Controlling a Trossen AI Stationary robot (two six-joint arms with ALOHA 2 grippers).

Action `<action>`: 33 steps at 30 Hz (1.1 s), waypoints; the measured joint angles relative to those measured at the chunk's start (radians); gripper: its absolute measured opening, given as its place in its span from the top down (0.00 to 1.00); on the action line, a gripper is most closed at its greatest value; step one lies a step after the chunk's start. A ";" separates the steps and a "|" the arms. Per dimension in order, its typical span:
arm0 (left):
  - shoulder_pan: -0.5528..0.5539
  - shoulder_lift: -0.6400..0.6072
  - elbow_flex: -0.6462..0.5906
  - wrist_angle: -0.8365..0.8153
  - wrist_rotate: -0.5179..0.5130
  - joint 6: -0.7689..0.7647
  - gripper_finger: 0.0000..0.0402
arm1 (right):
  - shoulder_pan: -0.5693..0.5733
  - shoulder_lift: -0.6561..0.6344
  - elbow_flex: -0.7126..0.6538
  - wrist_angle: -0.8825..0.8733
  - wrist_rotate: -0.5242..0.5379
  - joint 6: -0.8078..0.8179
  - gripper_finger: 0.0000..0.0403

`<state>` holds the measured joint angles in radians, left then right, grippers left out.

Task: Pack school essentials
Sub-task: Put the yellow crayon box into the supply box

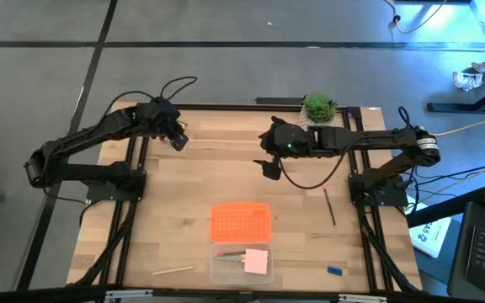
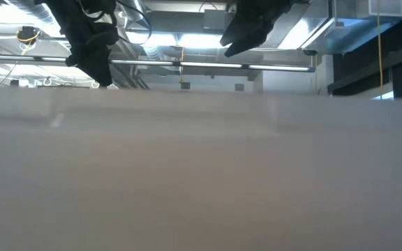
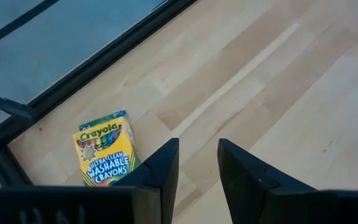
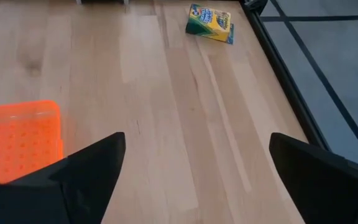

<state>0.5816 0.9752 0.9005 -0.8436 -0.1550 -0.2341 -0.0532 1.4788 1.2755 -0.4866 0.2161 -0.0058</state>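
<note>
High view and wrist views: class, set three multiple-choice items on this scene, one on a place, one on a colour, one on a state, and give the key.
1. Where is the pale pink pad?
A in the clear case
B on the floor
C on a chair

2. What colours is the crayon box?
A red and white
B green and yellow
C all black

3. How is the right tool?
A shut on a pencil
B shut on a book
C open, empty

Key: A, the pad lies within the case's walls; B, its printed face shows those colours; C, its fingers stand wide apart over bare wood.
</note>
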 joint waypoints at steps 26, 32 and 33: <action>0.007 0.037 0.000 -0.125 -0.092 -0.182 0.60 | 0.000 0.000 0.000 0.000 0.000 0.001 0.01; 0.052 0.105 0.000 -0.137 -0.084 -0.175 0.37 | 0.000 0.001 0.000 0.000 0.000 0.002 0.01; 0.062 0.118 0.000 -0.141 -0.079 -0.175 0.32 | 0.000 0.001 0.000 0.000 0.000 0.002 0.01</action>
<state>0.6439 1.0933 0.9005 -0.9848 -0.2340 -0.4095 -0.0532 1.4796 1.2755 -0.4866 0.2163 -0.0040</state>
